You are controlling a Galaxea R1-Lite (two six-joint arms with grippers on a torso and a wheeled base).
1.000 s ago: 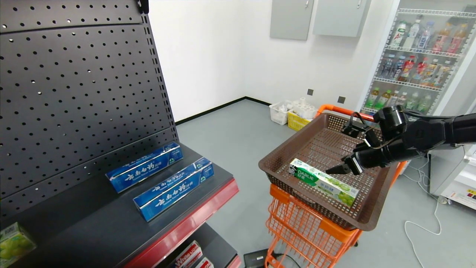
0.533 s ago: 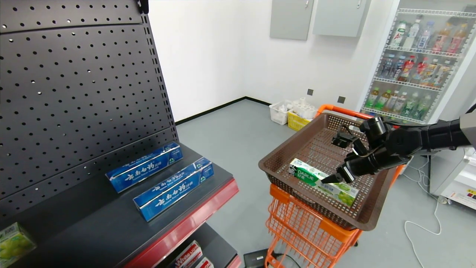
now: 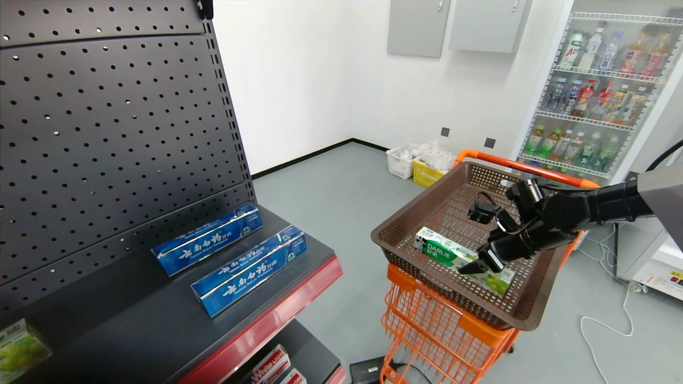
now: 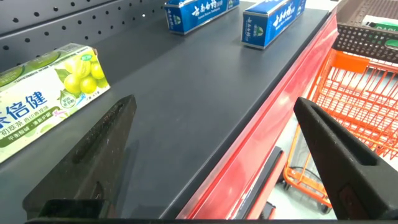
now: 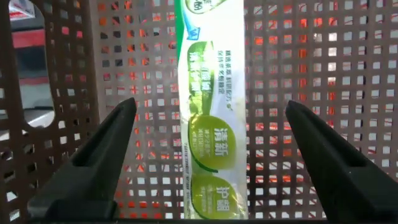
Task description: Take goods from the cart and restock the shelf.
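Head view: green toothpaste box (image 3: 440, 249) in brown basket (image 3: 453, 213) atop orange cart (image 3: 427, 330), right gripper (image 3: 469, 265) wide open over it.

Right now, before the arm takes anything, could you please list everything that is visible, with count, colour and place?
shelf: one, black with red front edge, at the left
cart: one, orange wire, right of the shelf
basket: one, brown, on top of the cart
green box: one, green and white, lying flat in the basket
blue boxes: two, blue, lying apart on the shelf
second green box: one, green and white, at the shelf's left end
bottles: many, mixed colours, in the cooler at the back right
bins: two, white and yellow, on the floor at the back
left end effector: one, black, open, above the shelf
right end effector: one, black, open, over the green box
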